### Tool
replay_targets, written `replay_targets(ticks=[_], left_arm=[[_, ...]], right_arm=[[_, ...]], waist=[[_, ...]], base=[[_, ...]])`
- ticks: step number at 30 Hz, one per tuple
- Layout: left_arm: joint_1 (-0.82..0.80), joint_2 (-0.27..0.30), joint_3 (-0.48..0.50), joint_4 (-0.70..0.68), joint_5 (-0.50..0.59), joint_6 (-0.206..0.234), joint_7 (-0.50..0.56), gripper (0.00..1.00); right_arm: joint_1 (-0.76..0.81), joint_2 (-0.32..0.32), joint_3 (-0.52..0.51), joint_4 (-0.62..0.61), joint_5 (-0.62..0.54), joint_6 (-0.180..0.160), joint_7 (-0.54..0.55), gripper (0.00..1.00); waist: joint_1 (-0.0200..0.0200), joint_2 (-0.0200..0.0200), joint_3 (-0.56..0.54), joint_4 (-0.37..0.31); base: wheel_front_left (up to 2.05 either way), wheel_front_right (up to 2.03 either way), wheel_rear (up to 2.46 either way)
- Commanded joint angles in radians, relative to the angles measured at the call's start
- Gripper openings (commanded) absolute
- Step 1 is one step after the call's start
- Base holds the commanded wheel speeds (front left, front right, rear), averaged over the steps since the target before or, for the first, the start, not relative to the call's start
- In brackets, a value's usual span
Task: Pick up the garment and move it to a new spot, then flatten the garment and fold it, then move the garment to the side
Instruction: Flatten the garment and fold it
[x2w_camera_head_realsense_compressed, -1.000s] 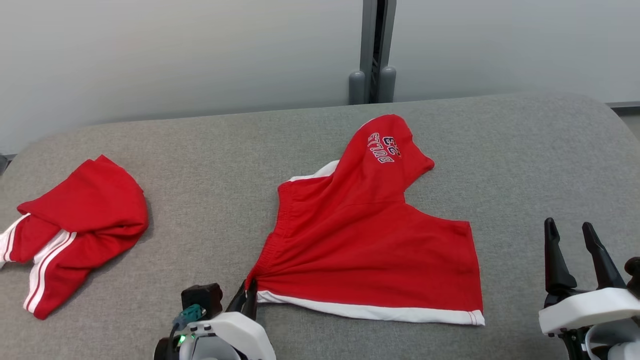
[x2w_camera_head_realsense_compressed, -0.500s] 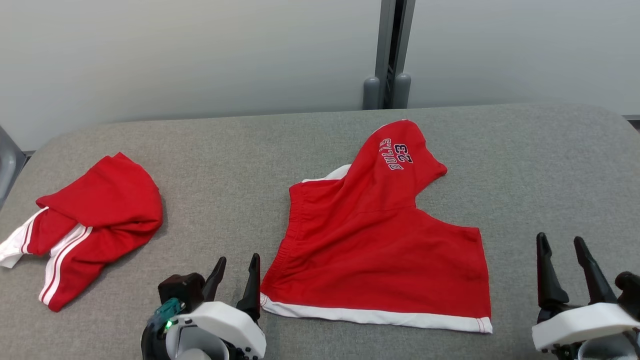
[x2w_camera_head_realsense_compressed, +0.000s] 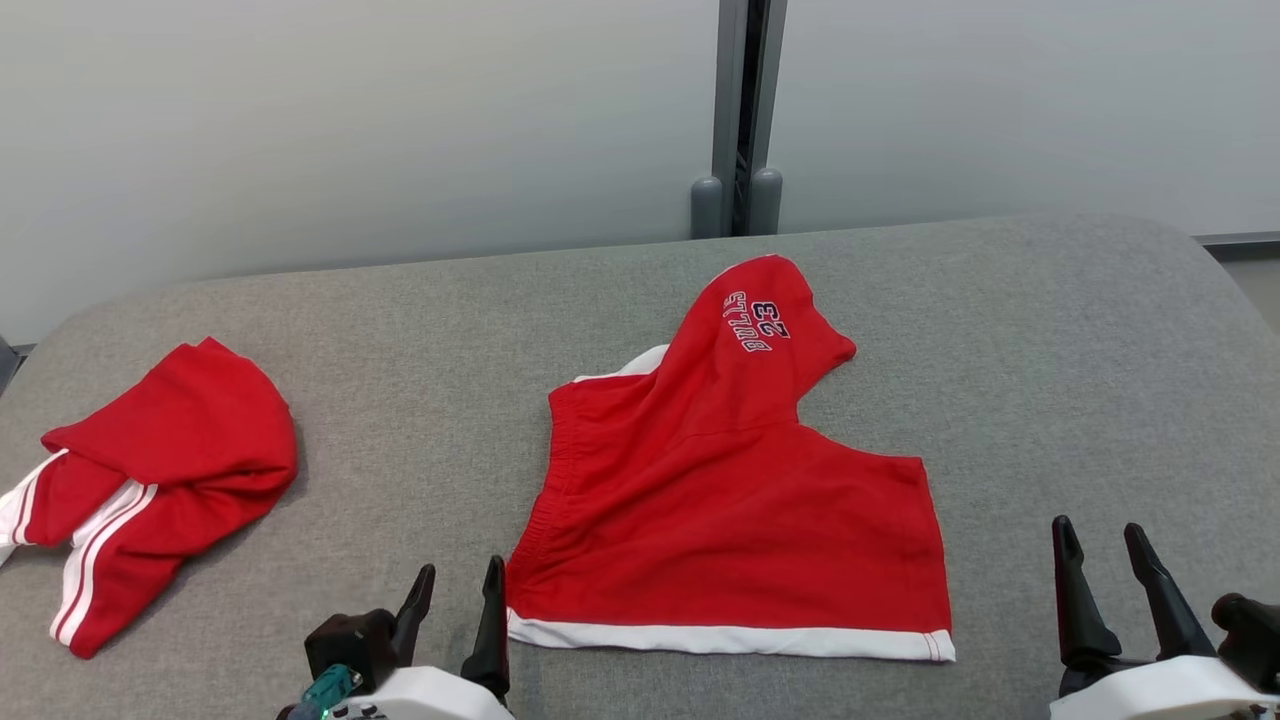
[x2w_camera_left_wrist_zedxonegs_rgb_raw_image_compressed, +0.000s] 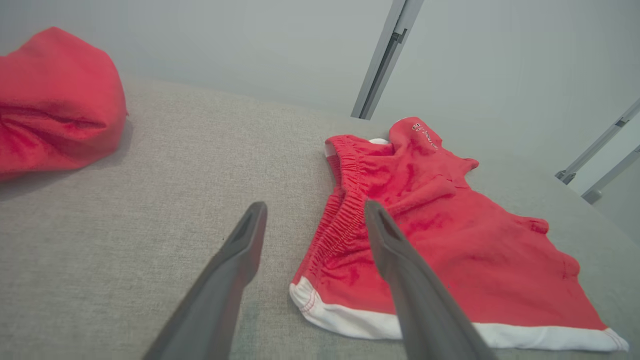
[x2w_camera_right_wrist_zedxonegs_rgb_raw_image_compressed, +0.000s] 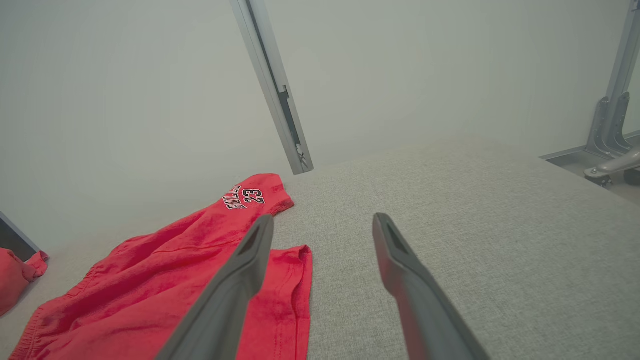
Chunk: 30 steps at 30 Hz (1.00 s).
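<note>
The red shorts (x2w_camera_head_realsense_compressed: 730, 520) are lying at the middle of the grey padded surface (x2w_camera_head_realsense_compressed: 1050, 330), mostly spread flat, with one leg pointing toward the far edge and showing dark lettering (x2w_camera_head_realsense_compressed: 757, 321) that reads "BULLS 23". A white band (x2w_camera_head_realsense_compressed: 720, 640) is running along the near edge, and the gathered waistband (x2w_camera_head_realsense_compressed: 545, 480) is facing the robot's left. The left gripper (x2w_camera_head_realsense_compressed: 460, 568) is hovering just beside the near-left corner of the shorts with its two dark fingers spread apart and nothing between them. The nearer finger is not brushing the cloth. The right gripper (x2w_camera_head_realsense_compressed: 1098, 527) is standing well apart from the near-right corner, over bare padding, its fingers likewise parted and empty. A second red garment (x2w_camera_head_realsense_compressed: 160, 480) with white stripes is sitting crumpled at the left end of the surface, far from the shorts. Behind the surface a pale wall (x2w_camera_head_realsense_compressed: 350, 120) is rising, split by a grey post (x2w_camera_head_realsense_compressed: 740, 110).
</note>
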Motion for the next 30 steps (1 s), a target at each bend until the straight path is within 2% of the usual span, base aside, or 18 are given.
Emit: replay_targets(ticks=[1, 16, 30], left_arm=[[0.004, 0.0, 0.004, 0.018, 0.007, 0.008, -0.005, 1.0], [-0.087, -0.031, -0.007, 0.277, -0.026, 0.035, 0.047, 1.0], [-0.127, -0.047, -0.003, 0.376, -0.073, -0.01, 0.028, 1.0]], right_arm=[[0.005, -0.006, 0.002, -0.006, 0.007, 0.0, -0.004, 1.0], [-0.016, -0.006, 0.04, -0.002, -0.004, 0.0, 0.009, 1.0], [0.015, -0.006, 0.078, -0.003, -0.009, 0.0, 0.042, 1.0]], waist=[[0.0, 0.0, 0.002, -0.004], [0.0, 0.0, 0.03, -0.069], [0.0, 0.0, 0.044, -0.06]], base=[[0.0, 0.0, 0.0], [0.0, 0.0, 0.0], [0.0, 0.0, 0.0]])
